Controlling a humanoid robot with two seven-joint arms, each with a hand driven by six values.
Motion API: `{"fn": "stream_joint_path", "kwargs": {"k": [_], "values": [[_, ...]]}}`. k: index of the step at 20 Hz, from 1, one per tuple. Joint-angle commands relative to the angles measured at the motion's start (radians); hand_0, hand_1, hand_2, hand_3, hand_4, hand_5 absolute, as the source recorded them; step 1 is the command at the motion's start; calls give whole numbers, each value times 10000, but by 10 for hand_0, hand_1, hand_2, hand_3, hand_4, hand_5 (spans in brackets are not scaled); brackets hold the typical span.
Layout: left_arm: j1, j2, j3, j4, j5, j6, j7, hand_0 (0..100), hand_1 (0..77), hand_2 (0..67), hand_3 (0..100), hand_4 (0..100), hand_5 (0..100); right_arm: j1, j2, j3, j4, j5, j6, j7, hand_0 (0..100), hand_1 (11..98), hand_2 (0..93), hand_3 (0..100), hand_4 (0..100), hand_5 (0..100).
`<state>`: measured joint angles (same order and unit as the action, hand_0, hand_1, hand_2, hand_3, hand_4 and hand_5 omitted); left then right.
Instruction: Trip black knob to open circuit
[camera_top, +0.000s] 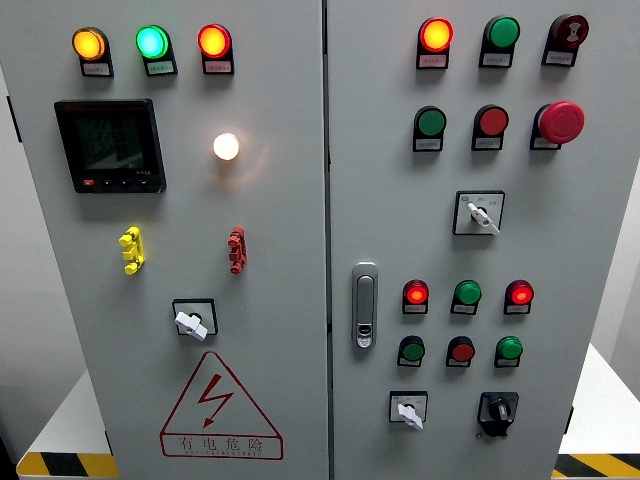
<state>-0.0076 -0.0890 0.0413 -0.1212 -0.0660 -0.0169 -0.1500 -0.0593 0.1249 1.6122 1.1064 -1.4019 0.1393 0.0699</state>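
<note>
The black knob (497, 411) sits at the lower right of the right cabinet door (580, 240), on a small black plate, its handle pointing roughly downward. A white selector knob (409, 411) is just left of it. Neither of my hands shows in the head view, and nothing touches the knob.
Lit indicator lamps line the top: orange (89, 44), green (152, 42), red (214, 41) and red (435, 35). A red mushroom stop button (560, 122), a door latch handle (365, 305), a meter display (109, 146) and rows of push buttons surround the knob area.
</note>
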Motion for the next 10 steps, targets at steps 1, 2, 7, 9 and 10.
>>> {"fn": "stream_joint_path", "kwargs": {"k": [1, 2, 7, 9, 10], "values": [[0, 0, 1, 0, 0, 0, -3, 0, 33, 128, 214, 67, 16, 10, 9, -122, 1219, -48, -12, -162, 742, 452, 70, 333, 265, 464], [0, 0, 1, 0, 0, 0, -3, 0, 33, 128, 214, 67, 16, 26, 9, -320, 1558, -78, -28, -162, 746, 452, 68, 333, 265, 465], [0, 0, 1, 0, 0, 0, -3, 0, 32, 128, 214, 67, 16, 348, 25, -1011, 2877, -523, -287, -376, 762, 459, 68, 338, 284, 504], [0, 0, 1, 0, 0, 0, -3, 0, 32, 128, 214, 67, 16, 530, 40, -1242, 3338, -539, -548, -667, 768, 462, 69, 351, 299, 523], [0, 0, 1, 0, 0, 0, -3, 0, 32, 128, 214, 67, 16, 684, 40, -1258, 3462, -539, -580, -775, 769, 466, 68, 357, 313, 533]]}}
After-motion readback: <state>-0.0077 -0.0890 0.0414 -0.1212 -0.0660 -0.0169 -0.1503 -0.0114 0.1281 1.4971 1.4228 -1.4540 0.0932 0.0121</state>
